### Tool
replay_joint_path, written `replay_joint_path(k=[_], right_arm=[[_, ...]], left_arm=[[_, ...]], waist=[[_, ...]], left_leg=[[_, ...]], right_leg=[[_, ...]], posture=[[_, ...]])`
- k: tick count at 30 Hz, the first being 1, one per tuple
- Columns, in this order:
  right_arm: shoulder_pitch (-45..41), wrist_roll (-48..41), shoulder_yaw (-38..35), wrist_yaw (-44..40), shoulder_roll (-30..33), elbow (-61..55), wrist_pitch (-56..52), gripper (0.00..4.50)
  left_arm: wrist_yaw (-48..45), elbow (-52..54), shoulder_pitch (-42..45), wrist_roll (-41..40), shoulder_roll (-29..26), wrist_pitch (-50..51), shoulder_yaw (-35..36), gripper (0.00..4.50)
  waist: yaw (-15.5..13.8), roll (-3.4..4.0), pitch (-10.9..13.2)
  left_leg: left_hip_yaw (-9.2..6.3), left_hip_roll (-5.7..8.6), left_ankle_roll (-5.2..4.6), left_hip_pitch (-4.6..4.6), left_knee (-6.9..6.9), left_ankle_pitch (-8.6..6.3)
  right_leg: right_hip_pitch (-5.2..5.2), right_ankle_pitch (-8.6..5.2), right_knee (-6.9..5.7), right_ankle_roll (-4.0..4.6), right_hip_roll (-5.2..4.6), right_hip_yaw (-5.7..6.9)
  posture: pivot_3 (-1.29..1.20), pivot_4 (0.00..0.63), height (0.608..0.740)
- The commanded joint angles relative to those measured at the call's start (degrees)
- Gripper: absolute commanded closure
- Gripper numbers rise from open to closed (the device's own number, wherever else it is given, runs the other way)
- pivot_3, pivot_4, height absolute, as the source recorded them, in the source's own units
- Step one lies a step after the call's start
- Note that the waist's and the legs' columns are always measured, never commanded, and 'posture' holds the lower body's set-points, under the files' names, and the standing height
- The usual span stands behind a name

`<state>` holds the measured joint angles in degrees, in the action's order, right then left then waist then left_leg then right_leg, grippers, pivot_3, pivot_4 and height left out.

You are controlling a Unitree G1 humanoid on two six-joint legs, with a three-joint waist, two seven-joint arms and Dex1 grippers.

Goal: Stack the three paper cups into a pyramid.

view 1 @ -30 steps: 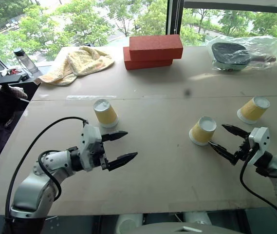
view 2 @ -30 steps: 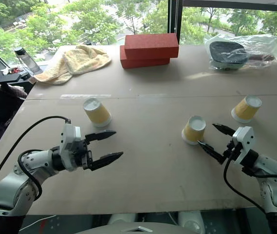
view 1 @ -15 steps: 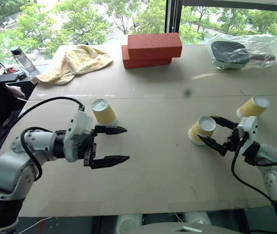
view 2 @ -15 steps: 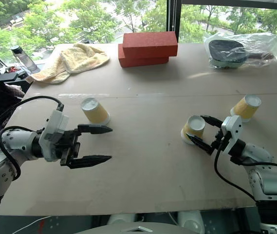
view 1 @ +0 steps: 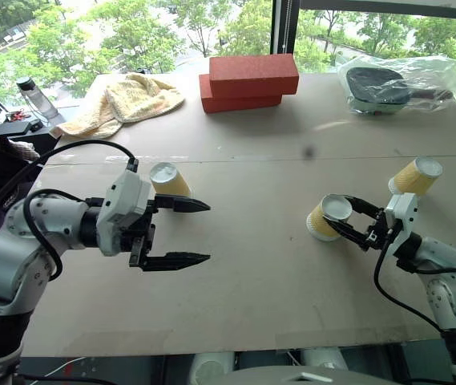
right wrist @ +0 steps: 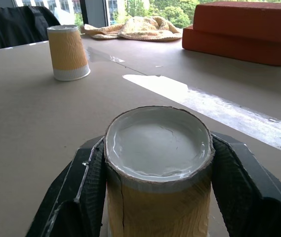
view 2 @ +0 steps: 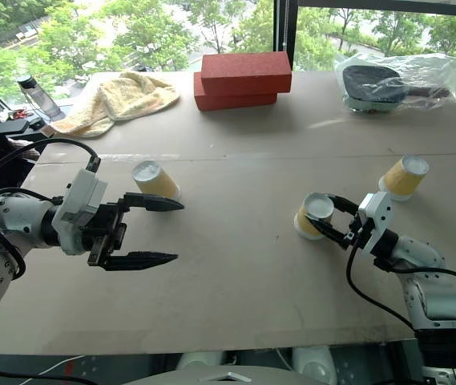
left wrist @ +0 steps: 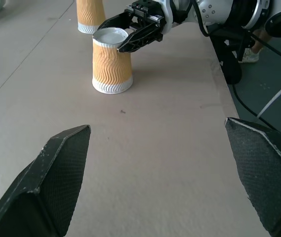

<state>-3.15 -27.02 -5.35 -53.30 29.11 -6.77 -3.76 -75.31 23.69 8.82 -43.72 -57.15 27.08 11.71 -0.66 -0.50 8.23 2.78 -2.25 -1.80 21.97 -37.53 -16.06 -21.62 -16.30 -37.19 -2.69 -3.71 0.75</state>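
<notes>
the middle paper cup (view 1: pixel 326 219), upside down on the bench (view 1: pixel 276 273), is clasped near its white base by the right gripper (view 1: pixel 354 221), while the left gripper (view 1: pixel 181 232) is held spread wide beside the left cup (view 1: pixel 168 179), and the third cup (view 1: pixel 416 176) is seen apart at the right.

A lab-like test bench (view 1: pixel 236 265) beside a big window (view 1: pixel 131 32)

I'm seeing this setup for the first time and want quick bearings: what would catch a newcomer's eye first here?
Probably the right gripper, closed around the top of the middle paper cup, which stands upside down on the table. On the robot's left, the left gripper hangs wide open beside another upturned cup. At the table's far edge lie two stacked red bricks and a yellow towel.
</notes>
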Motion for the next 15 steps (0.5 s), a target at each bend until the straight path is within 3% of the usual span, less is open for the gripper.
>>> replay_joint_path(k=[1,9,15], right_arm=[[-2.35,0.23,1.83,0.71,-1.03,-2.27,-0.95,2.28],[-9.98,6.04,12.84,5.42,-8.62,-1.06,-4.24,2.28],[-17.66,11.47,15.67,9.20,-14.46,5.86,-1.13,2.28]], left_arm=[[-0.72,1.38,1.35,-2.48,-1.16,1.08,2.31,0.00],[-2.13,0.21,1.36,-1.18,-3.19,1.13,2.84,0.00],[0.16,-1.08,-1.69,1.28,-4.47,2.20,5.63,0.00]], waist=[[0.13,-0.05,0.05],[1.31,-0.34,0.28],[1.46,-0.38,0.32]], left_leg=[[0.00,0.00,0.01,-0.01,-0.01,0.00],[-0.05,-0.01,0.25,-0.12,-0.02,0.15],[-0.02,-0.02,0.30,-0.01,-0.02,0.18]], right_leg=[[-0.01,0.00,-0.03,0.00,0.00,-0.01],[-0.14,-0.01,-0.53,0.01,0.12,-0.05],[-0.34,-0.01,-0.58,0.01,0.12,-0.09]], posture=[[0.00,0.150,0.740],[0.00,0.150,0.740],[0.00,0.150,0.740]])
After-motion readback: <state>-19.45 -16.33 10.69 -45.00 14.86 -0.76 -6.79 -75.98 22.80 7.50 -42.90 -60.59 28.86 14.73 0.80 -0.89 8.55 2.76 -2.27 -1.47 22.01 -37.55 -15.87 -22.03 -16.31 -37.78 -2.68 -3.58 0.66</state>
